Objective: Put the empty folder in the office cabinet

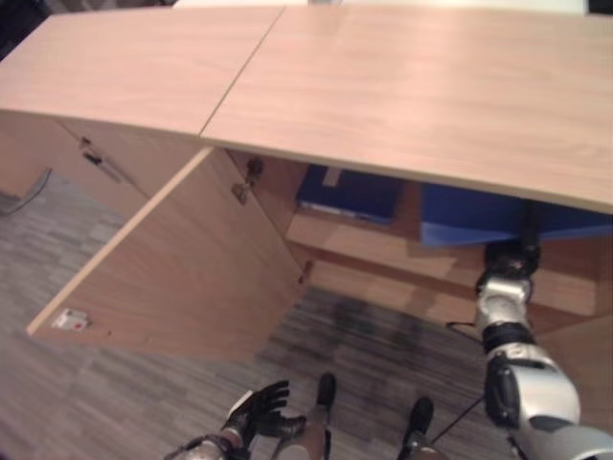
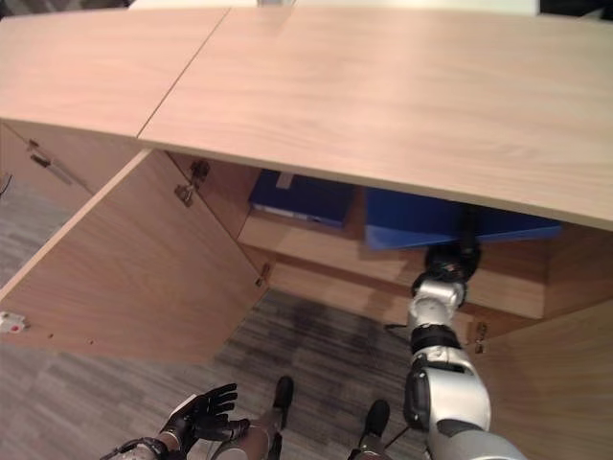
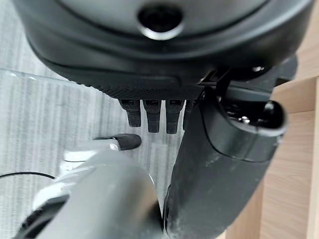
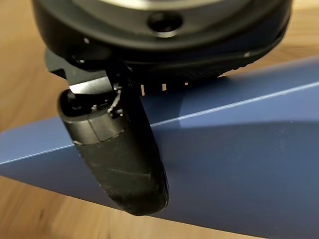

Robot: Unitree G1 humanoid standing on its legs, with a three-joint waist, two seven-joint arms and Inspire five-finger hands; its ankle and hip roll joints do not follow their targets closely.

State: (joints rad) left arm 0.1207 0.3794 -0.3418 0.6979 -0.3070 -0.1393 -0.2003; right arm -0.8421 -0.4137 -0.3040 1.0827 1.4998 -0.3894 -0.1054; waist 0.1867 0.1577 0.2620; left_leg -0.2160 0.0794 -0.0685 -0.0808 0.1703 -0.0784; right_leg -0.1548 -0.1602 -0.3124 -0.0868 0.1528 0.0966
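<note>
Folder going onto the cabinet shelf

The right hand [image 4: 117, 159] is clamping the blue folder [image 2: 421, 218] inside the cabinet [image 2: 316, 240]; next, probably letting go. The left hand [image 2: 196, 414] is hanging loose, apart.

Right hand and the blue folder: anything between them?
Nothing. In the right wrist view the right hand's dark thumb lies directly across the flat blue cardboard folder, touching it. The head views show that folder inside the open wooden cabinet, above its shelf.
</note>
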